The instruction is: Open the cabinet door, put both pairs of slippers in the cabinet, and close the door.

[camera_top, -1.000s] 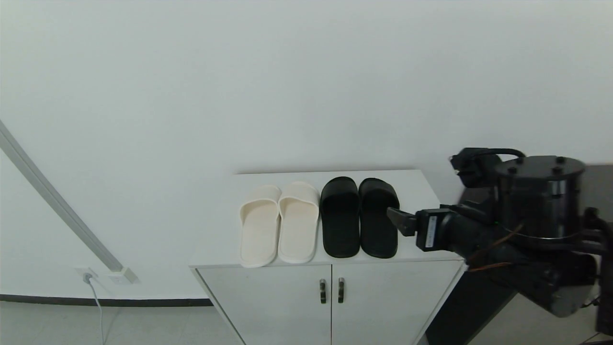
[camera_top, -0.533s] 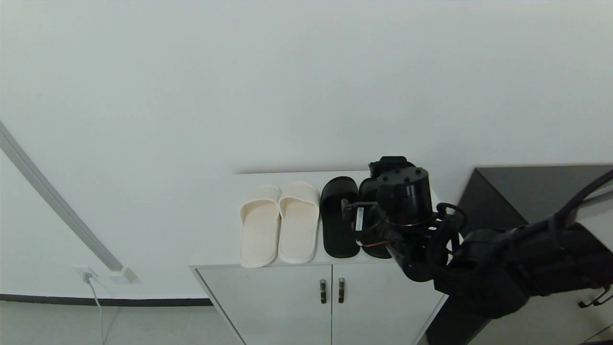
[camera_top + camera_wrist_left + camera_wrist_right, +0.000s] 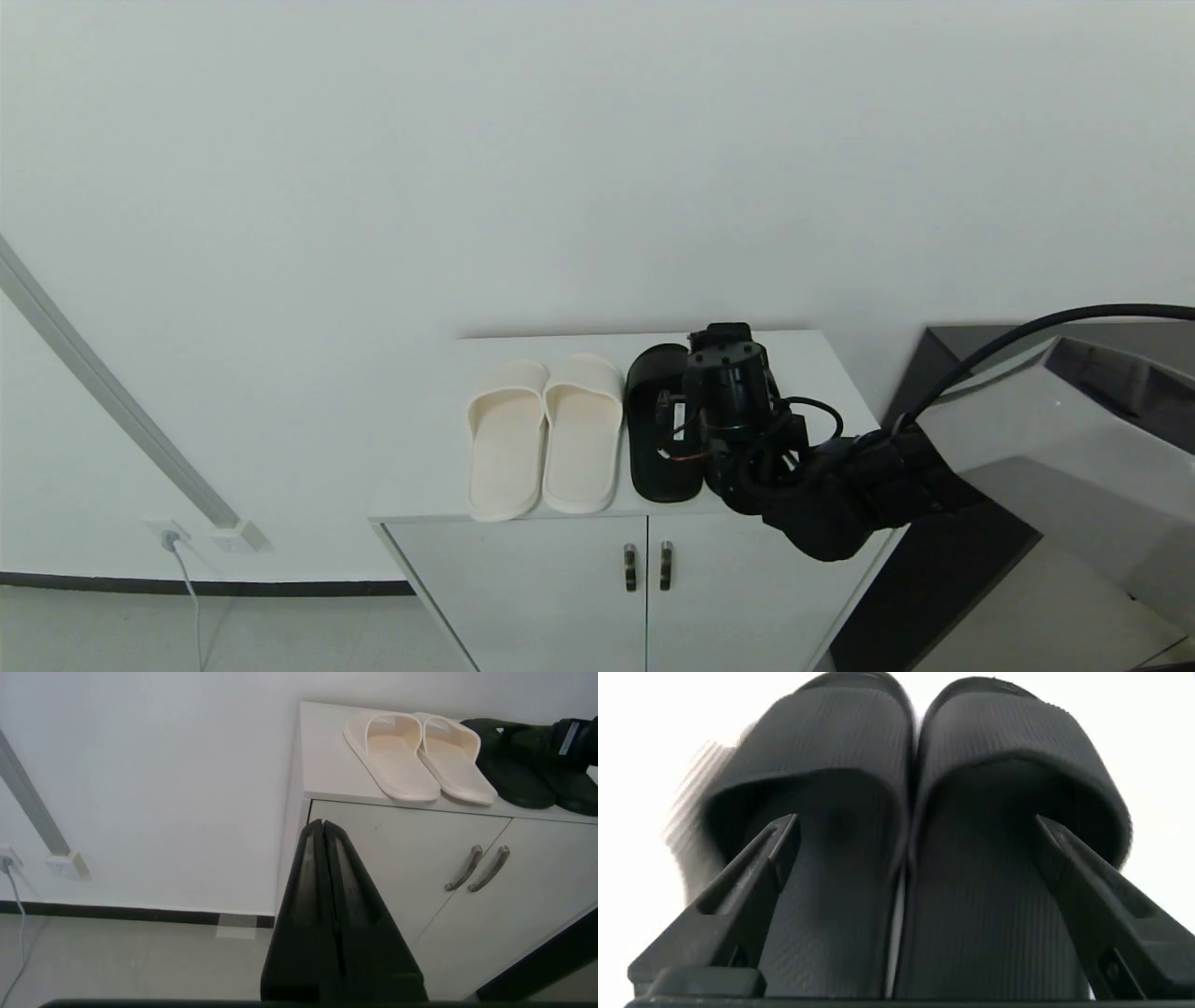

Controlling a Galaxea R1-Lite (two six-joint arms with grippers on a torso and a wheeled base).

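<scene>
looking from the head camera, we find the right-hand slipper of the black ribbed rubber pair (image 3: 653, 429) mostly hidden behind the right arm's wrist. from the wrist camera we see the right gripper (image 3: 915, 826) with its fingers spread wide, one over each black slipper; contact is unclear. the pair lies side by side, toes toward the far wall, on the right part of the white two-door cabinet (image 3: 420, 476), just right of the smooth cream slippers (image 3: 579, 429). both doors are closed, metal handles (image 3: 629, 566) meeting at the middle. the left gripper (image 3: 323, 831) is pressed together on nothing, low and left of the cabinet front.
</scene>
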